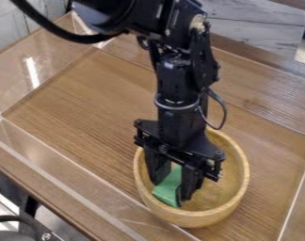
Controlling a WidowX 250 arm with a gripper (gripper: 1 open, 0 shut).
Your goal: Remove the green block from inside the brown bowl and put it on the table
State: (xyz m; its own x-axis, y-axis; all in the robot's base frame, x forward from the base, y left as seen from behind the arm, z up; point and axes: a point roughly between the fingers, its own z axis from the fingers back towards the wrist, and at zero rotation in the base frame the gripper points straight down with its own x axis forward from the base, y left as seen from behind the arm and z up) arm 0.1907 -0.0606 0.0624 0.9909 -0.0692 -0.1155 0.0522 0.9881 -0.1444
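Note:
The brown bowl (pixel 234 184) sits on the table (pixel 80 104) near its front right edge. My gripper (pixel 175 191) points almost straight down into the bowl, its black fingers reaching below the rim. The green block (pixel 168 189) stands tilted on end between the fingers, and the jaws are closed on its sides. The block's lower end lies close to the bowl's floor; I cannot tell whether it touches. The fingers hide part of the block.
Low clear acrylic walls (pixel 48 155) border the table at the front and left. The black arm (pixel 168 56) rises over the middle of the table. A light wall and ledge run behind the table at the back right.

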